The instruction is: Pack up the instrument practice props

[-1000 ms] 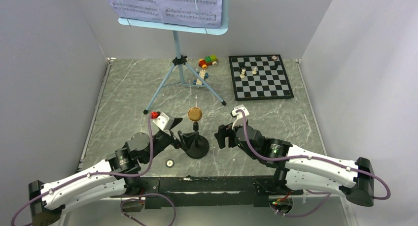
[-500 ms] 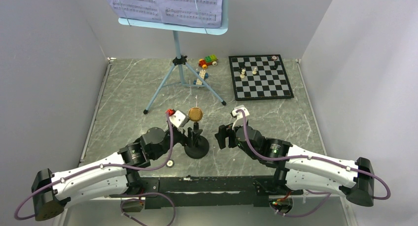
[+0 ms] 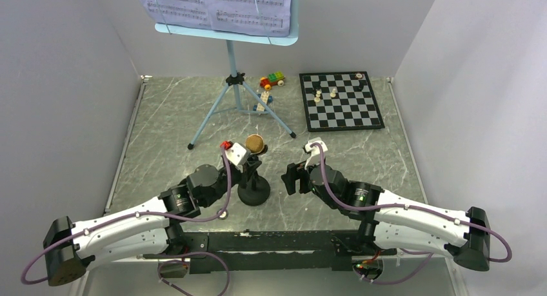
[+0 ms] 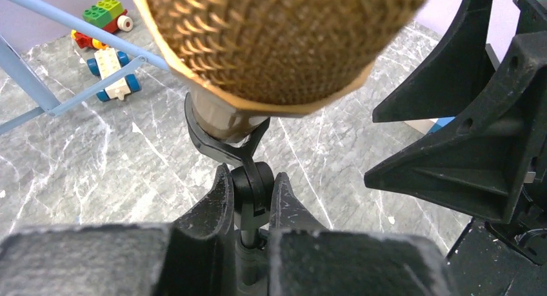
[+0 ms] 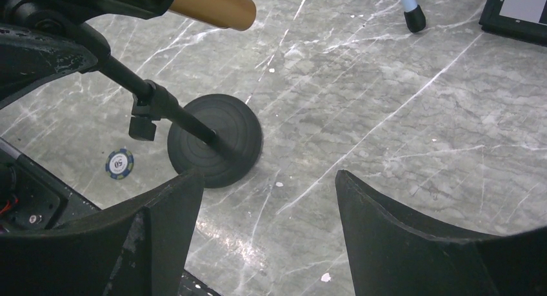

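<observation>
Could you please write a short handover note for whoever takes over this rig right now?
Left gripper: closed on the stem of the mic stand, just under its clip.
Right gripper: open and empty, hanging a little to the right of the mic stand's base.
Microphone: in the stand's clip.
Music stand: upright at the back, with the sheet-music pages on its desk.
Done: nothing is packed away yet; no box or bag is in view.
Left to do: microphone, mic stand, pages and music stand.
</observation>
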You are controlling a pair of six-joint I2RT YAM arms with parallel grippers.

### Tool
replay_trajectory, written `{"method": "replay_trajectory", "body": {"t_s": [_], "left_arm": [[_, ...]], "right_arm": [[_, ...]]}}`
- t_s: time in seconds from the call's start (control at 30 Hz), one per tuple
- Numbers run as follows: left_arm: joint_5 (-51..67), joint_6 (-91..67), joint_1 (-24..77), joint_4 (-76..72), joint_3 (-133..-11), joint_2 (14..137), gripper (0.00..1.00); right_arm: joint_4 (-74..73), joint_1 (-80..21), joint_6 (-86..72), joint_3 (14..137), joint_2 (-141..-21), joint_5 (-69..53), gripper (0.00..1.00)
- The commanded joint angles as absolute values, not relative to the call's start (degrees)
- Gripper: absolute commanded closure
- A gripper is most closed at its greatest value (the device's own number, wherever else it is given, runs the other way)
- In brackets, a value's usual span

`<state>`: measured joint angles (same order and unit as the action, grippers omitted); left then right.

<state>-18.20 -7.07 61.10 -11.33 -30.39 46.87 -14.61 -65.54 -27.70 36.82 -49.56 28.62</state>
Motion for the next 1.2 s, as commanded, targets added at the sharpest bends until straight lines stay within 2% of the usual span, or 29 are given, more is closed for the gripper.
{"method": "replay_trajectory", "body": {"t_s": [0.0,0.43,0.93,1.17], "left_arm": [[-19.52,-6.77,61.26,-12.46,-28.52,45.64,1.00],[-17.67,-10.94,61.26,-14.42,-15.59,38.11,1.00],[-14.10,-14.16,61.26,-22.27,-10.72,47.97,1.00],[-13.59,-15.28,61.26,-23.16,-8.84,46.33,1.00]], "right_arm": [[-14.39,-65.28,-28.05,37.06,-48.40,28.78,0.21],[-5.40,-65.30,-26.09,33.46,-49.67,23.44,0.24],[-0.29,-65.57,-21.58,32.34,-49.81,21.78,0.24],[10.38,-66.22,-10.35,32.45,-48.96,21.60,0.24]]}}
